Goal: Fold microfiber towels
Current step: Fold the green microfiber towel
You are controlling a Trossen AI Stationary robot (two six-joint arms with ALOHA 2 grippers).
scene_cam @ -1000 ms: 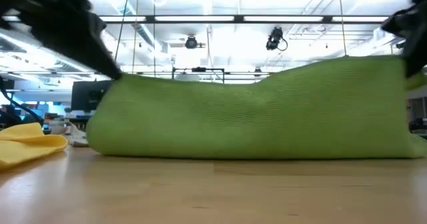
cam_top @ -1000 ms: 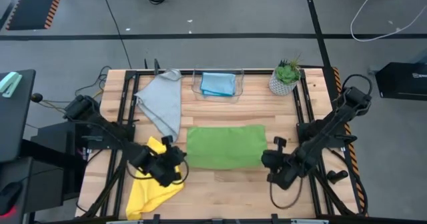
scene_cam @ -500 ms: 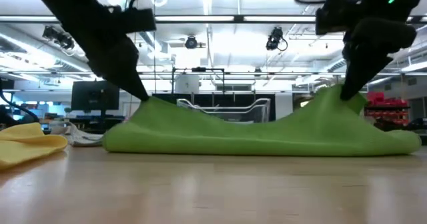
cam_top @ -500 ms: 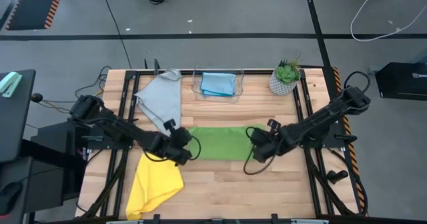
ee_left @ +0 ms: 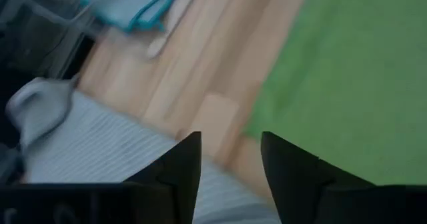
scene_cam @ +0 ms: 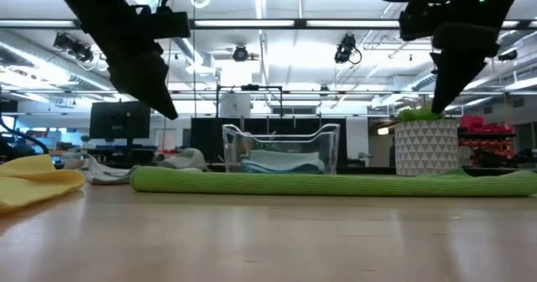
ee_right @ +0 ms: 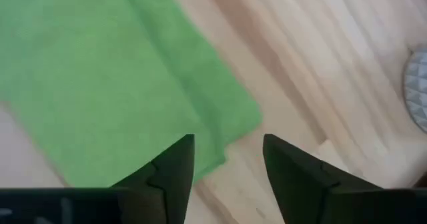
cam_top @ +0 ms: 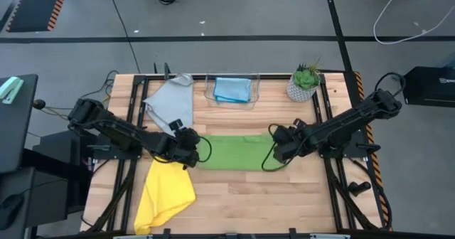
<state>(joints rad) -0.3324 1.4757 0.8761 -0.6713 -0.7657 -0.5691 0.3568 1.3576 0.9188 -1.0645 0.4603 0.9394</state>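
Left tool (cam_top: 190,148) and right tool (cam_top: 279,144) open above green towel (cam_top: 234,153) ends, blue towel (cam_top: 230,89) folded in bin (cam_top: 208,89)

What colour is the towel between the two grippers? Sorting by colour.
Green towel, clearest in the high view.

From the high view you look straight down on the whole wooden table (cam_top: 234,189), with floor all around it. The low view puts you at table-top level, facing across the boards into the lit room behind. Both share the green towel (cam_top: 234,152), a flat strip (scene_cam: 336,183) from the side, plus the clear bin (scene_cam: 281,148) and the potted plant (scene_cam: 424,143) behind it. Your left wrist view sits close above the towel's edge (ee_left: 347,84), looking past its own dark fingers (ee_left: 183,167); your right wrist view looks down just as closely on the other end (ee_right: 113,77).
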